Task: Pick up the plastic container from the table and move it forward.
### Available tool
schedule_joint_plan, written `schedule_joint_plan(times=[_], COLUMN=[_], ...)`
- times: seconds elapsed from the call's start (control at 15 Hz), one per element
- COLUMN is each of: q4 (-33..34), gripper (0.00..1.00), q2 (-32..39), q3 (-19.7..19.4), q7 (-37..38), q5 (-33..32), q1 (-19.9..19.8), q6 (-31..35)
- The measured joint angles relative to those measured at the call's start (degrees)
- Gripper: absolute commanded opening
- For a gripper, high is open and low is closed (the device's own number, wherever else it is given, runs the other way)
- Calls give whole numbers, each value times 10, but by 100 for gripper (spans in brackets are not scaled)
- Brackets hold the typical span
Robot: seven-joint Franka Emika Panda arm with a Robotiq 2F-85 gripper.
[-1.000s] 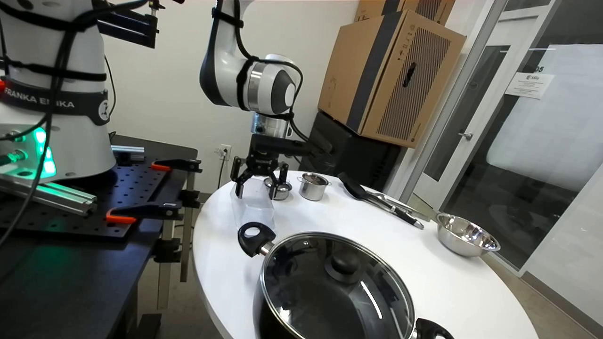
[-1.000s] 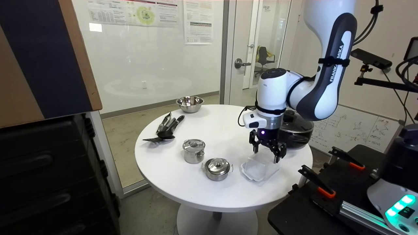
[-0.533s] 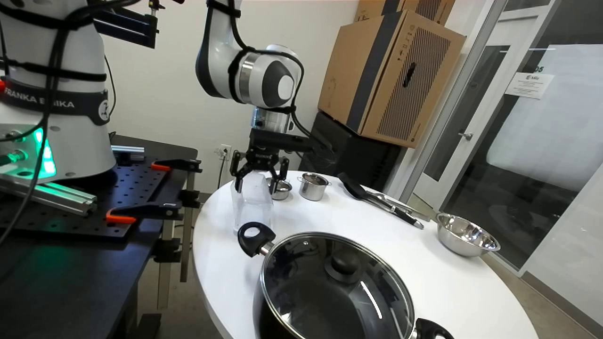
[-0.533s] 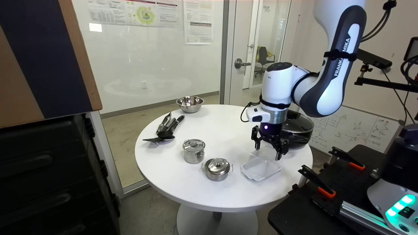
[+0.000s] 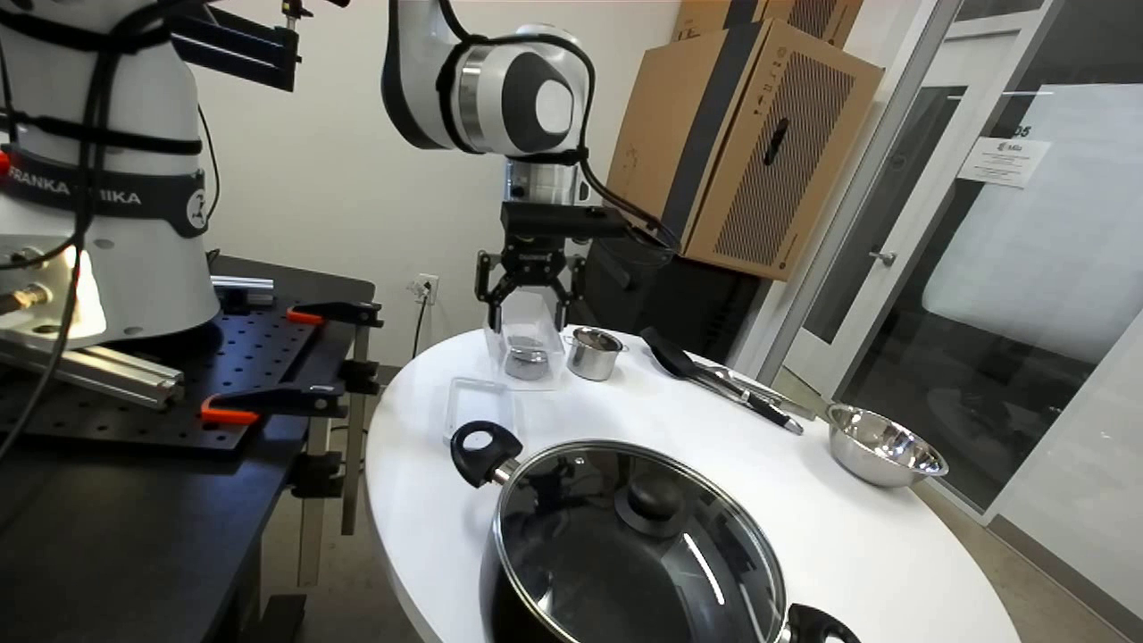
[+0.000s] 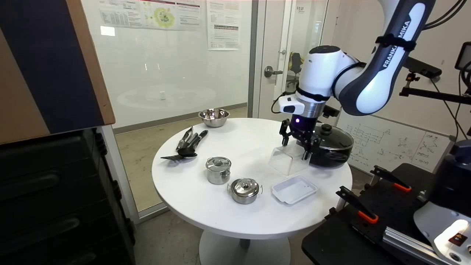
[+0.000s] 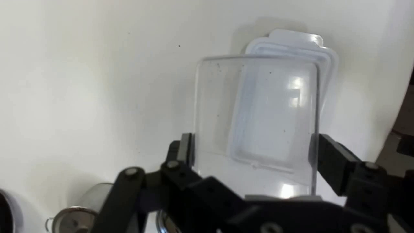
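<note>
My gripper point(image 5: 527, 320) is shut on the sides of a clear plastic container point(image 6: 283, 162), a boxy see-through shell, and holds it above the white round table point(image 6: 254, 217). In the wrist view a finger pad stands against each side wall of the container point(image 7: 255, 97). A shallow clear tray point(image 6: 294, 189) with a rim and tab lies on the table, apart from the held container. It also shows in the wrist view point(image 7: 294, 38), partly seen through the container. In an exterior view a small steel pot shows through the container's wall.
A black pot with a glass lid point(image 6: 331, 154) stands close beside the held container. Two small steel pots point(image 6: 218, 171) stand near the tray. Black-handled utensils point(image 6: 187, 147) and a steel bowl point(image 6: 214, 117) lie farther off. The black workbench point(image 6: 331, 235) with red clamps adjoins the table.
My gripper has risen and shifted sideways with the clear container. The container has come off the shallow tray, which has stayed in place on the table.
</note>
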Motion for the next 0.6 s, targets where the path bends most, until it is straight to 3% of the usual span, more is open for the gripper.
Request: schedule_joint_plan(times=[0.47, 0.6], q4=[99, 139], gripper=[64, 64], q2=[24, 44], q3=[11, 2], q7=[-44, -54], q5=[140, 178], q1=[-24, -16], q6=[-91, -120])
